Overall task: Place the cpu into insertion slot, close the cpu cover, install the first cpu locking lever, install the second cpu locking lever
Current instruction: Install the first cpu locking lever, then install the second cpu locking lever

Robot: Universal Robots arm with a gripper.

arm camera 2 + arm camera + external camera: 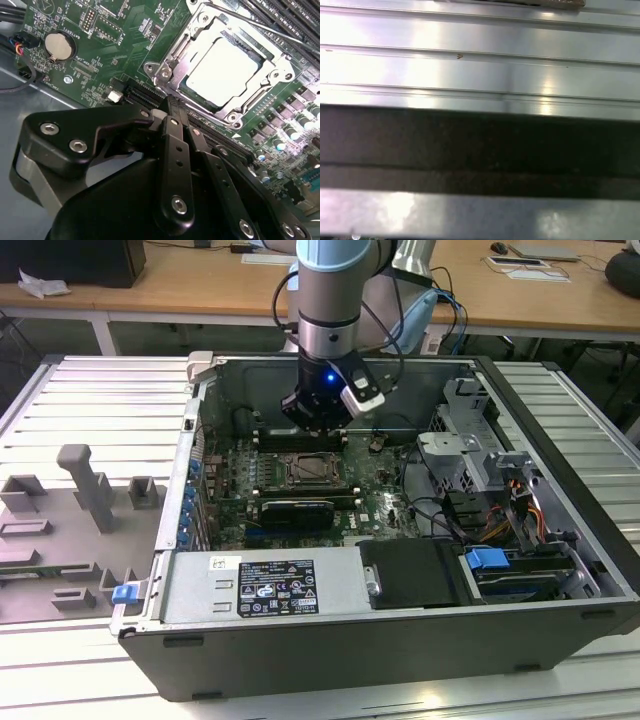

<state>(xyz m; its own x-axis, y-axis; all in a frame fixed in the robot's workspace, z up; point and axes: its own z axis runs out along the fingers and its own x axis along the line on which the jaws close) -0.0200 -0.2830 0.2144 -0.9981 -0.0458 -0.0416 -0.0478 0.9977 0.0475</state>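
second wrist view, from left to right: the black gripper (172, 107) hangs with its jaws closed on nothing, just beside the square metal-rimmed insertion slot (165, 72). the pale silvery cpu (225, 70) lies seated there under the thin silvery cpu cover (200, 37).

Setting, as I see it from my station: a robotics lab or electronics workshop. Evidence: open computer case (400, 540) lying on a ribbed aluminium table (90, 410); grey fixture blocks (85, 490) on the exterior view's left; wooden desks (200, 285) behind, with papers; bare green motherboard (115, 45) in the second wrist view.
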